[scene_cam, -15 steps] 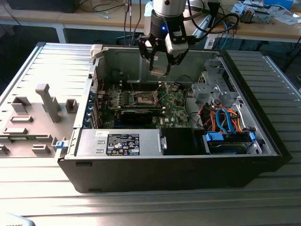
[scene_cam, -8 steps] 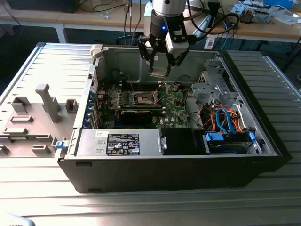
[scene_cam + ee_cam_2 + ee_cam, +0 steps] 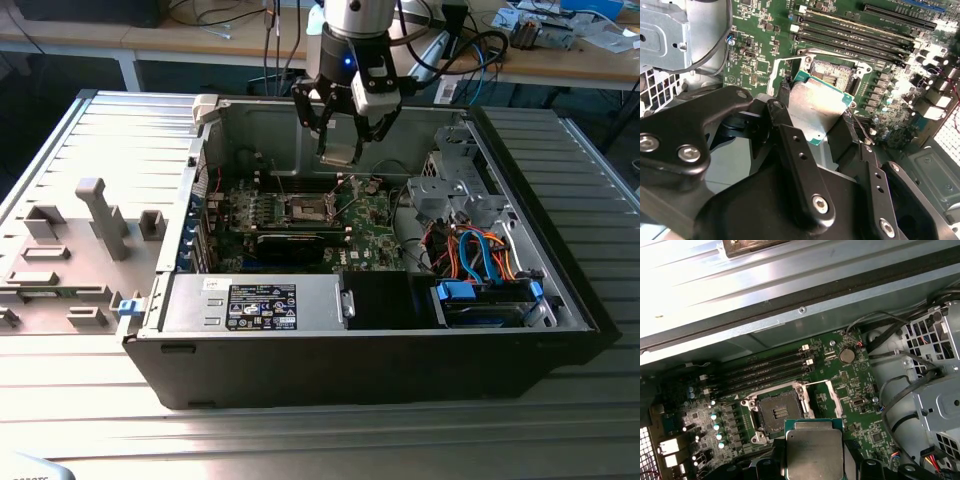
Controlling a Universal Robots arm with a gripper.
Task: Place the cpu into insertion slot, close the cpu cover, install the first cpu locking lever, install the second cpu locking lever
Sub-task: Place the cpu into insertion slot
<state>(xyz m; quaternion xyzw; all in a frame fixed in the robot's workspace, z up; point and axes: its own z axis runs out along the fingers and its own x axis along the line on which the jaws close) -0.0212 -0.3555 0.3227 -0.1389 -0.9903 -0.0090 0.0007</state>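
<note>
Grey ribbed metal forms the counter [image 3: 300, 440], which carries an open black computer case [image 3: 300, 370] lying on its side so that the green motherboard [image 3: 375, 225] faces up. The tool [image 3: 343, 148] hangs inside the case, above the board and apart from it. On the board the socket [image 3: 776, 412] lies bare with its pin field exposed, because the cover [image 3: 834, 400] is swung up and away beside it. The tool's fingers [image 3: 790, 145] pinch the cpu [image 3: 815, 452] by two opposite edges, silver top towards the wrist cameras. It is held flat, probably so it can meet the pins level. In both wrist views the cpu shows close by the socket, raised clear of it. Only the picking up of the cpu is finished yet.
</note>
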